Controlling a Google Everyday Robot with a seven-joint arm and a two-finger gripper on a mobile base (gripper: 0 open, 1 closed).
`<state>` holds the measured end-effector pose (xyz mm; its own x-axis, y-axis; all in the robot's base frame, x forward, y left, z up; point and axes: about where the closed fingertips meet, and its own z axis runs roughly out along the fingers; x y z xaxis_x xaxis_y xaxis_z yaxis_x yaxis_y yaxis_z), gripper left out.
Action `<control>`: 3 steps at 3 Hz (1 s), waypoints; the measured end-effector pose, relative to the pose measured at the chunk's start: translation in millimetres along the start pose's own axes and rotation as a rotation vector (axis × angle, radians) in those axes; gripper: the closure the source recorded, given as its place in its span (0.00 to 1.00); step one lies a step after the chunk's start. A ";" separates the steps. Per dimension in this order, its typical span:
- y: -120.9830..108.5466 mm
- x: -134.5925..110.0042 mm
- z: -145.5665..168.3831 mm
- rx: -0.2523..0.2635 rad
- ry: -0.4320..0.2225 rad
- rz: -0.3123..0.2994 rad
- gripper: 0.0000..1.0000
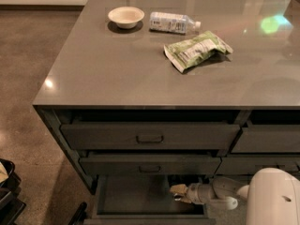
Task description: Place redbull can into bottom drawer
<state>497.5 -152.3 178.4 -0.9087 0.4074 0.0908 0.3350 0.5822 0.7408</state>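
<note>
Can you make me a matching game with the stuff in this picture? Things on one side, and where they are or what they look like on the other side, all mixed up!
Things:
1. bowl
2. snack bag
3. bottom drawer
4. pincer

Clues:
A. green and crumpled
B. pulled open
C. white, near the far left of the countertop
D. low down, at the open drawer's right side

Pairs: 1-C, 2-A, 3-B, 4-D.

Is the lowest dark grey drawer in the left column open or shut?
Open: the dark grey bottom drawer is pulled out, flat floor visible, with the gripper over its right side.
</note>
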 end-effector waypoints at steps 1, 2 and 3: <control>0.0 0.0 0.0 0.000 0.000 0.000 0.35; 0.0 0.0 0.1 0.000 0.000 0.000 0.11; 0.0 0.1 0.1 0.000 0.000 0.000 0.00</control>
<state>497.5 -152.2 178.4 -0.9088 0.4073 0.0909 0.3350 0.5822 0.7409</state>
